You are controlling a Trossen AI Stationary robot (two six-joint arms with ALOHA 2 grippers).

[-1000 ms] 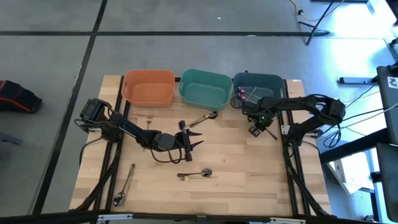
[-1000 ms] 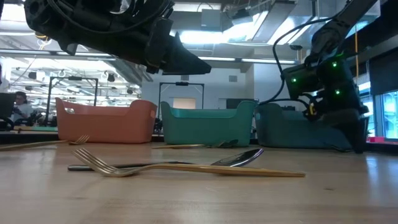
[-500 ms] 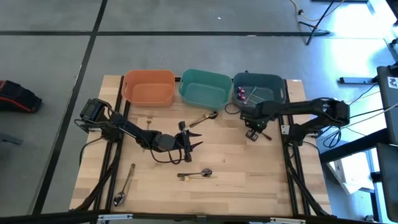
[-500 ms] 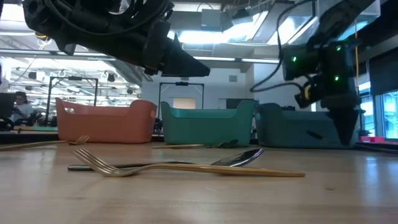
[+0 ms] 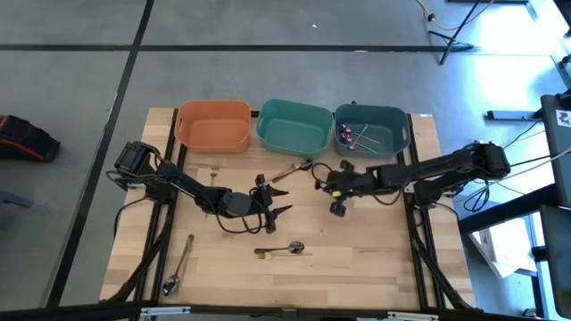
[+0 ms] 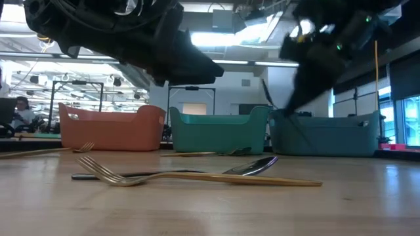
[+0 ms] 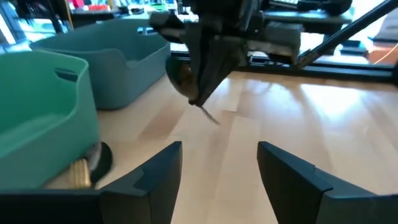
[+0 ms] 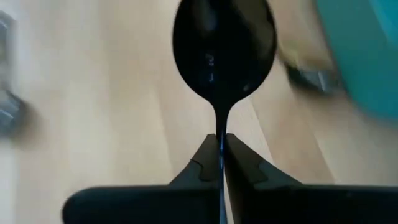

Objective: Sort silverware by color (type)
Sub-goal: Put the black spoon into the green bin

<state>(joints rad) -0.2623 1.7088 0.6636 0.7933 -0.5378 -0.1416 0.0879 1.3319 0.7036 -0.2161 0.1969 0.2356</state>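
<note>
Right end effector point(image 8: 221, 163) clamped on handle of dark spoon point(image 8: 224, 43), bowl sticking out ahead of fingertips; sits over mid worktop point(image 5: 357, 250), in front of gap between teal bin point(image 5: 294, 127) and blue-grey bin point(image 5: 371, 129). Left end effector point(image 5: 277, 201) half open, empty, hovering near worktop centre, just beside the right one.

Step in hand, as judged: bring dark spoon to left end effector to hand it over. Advice: keep grip firm on the thin handle, release only once left end effector has hold of the spoon. Blue-grey bin already holding purple-blue pieces point(image 5: 346, 134), so probably wrong target; orange bin point(image 5: 214, 125) looks empty. Watch clearance to the left arm.

Rest of silverware on worktop: gold spoon point(image 5: 291, 169) just in front of teal bin, crossed fork-and-spoon pair point(image 5: 279, 250) near front centre, one spoon point(image 5: 178, 265) at front left, small gold fork near orange bin.
</note>
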